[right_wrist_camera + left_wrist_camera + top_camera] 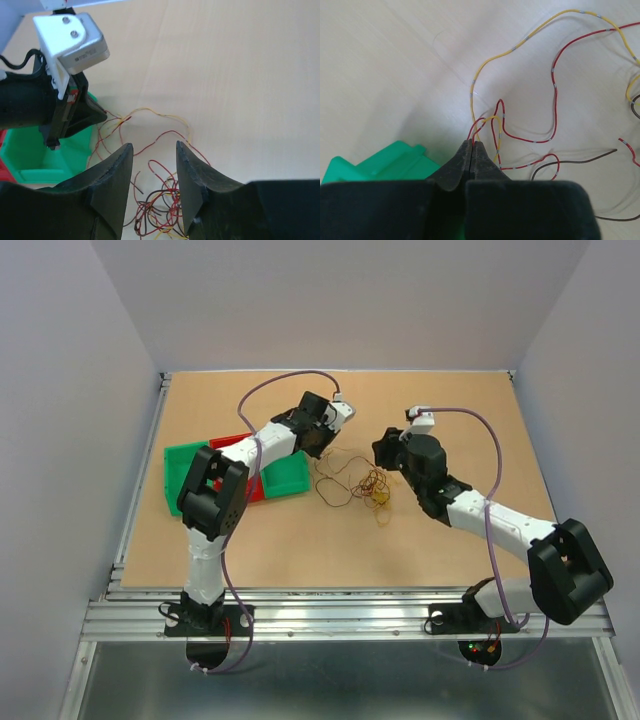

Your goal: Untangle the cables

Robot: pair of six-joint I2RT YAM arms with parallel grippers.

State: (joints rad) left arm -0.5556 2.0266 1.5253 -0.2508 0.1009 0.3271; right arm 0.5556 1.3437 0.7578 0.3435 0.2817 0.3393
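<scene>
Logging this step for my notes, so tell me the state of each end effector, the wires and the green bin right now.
Cables: partly knotted, several strands spread out loose.
Left end effector: shut, pinching red and yellow strands at its tips.
Right end effector: open, holding nothing, above the knot.
Green bin: upright, open top.

Looking down past the right gripper (154, 147), jaws wide apart. Just below and between them, a loose knot of red, yellow and dark cables (159, 207) on the pale table (240, 75). Up left, the left gripper (102, 116), tips pinched on two strands, beside a green bin (30, 160).
</scene>
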